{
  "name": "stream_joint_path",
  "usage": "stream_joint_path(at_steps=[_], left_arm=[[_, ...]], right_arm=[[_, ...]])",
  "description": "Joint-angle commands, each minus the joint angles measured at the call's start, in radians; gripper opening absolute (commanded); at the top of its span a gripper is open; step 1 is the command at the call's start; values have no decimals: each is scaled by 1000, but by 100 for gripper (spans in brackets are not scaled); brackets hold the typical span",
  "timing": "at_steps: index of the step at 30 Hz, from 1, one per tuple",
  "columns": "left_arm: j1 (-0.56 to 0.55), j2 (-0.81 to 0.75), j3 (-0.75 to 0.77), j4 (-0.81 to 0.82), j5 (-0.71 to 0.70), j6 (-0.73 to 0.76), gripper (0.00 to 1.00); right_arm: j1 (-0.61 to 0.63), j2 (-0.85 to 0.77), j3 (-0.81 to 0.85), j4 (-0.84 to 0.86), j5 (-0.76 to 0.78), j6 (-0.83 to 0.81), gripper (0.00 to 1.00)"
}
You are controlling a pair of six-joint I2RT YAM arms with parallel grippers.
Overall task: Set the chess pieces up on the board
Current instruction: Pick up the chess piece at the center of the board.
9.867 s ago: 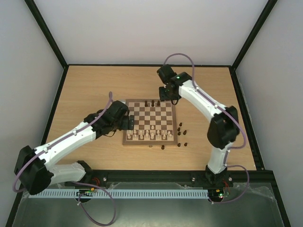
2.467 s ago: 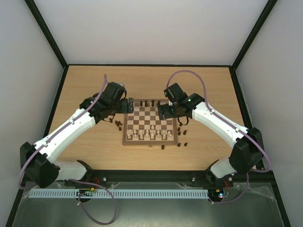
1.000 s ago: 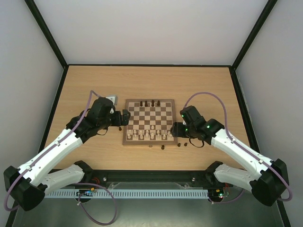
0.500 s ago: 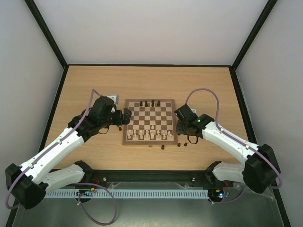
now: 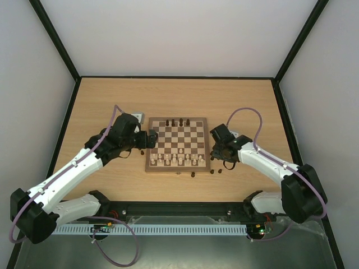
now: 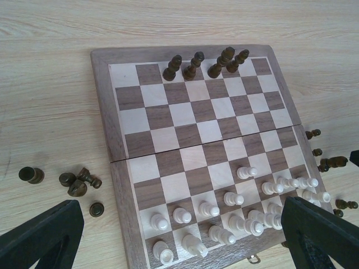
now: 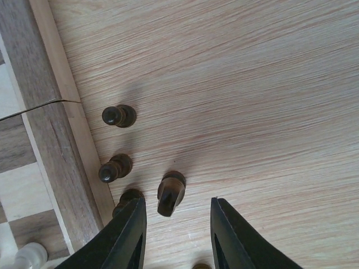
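Board (image 5: 185, 139) on table (image 5: 112, 101): four dark chess pieces (image 6: 205, 61) on 12 o'clock rank, others loose off 9 and 3 o'clock edges. Left gripper (image 6: 182, 204) spread wide. Right gripper (image 7: 176, 208) part-spread, pinching nothing, one loose piece (image 7: 171, 193) at its tips.

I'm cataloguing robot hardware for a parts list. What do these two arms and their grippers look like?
Both the left arm and right arm have smooth white link shells with bulky black joints. A thin purple cable loops off each. The left gripper and right gripper are black, with flat tapered fingers.
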Motion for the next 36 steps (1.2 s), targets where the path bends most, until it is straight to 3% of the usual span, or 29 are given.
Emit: stream_joint_path(at_steps=[1,22,36], left_arm=[[9,-8,7,17,16,17,100],[19,2,2,20,14,15,100],[18,1,-4,21,16,16,100]], right_arm=[[-8,47,-7,20,-14,6,33],[-20,115,-30,70,-33,-16,28],[-25,117,-28,53,-26,-25,10]])
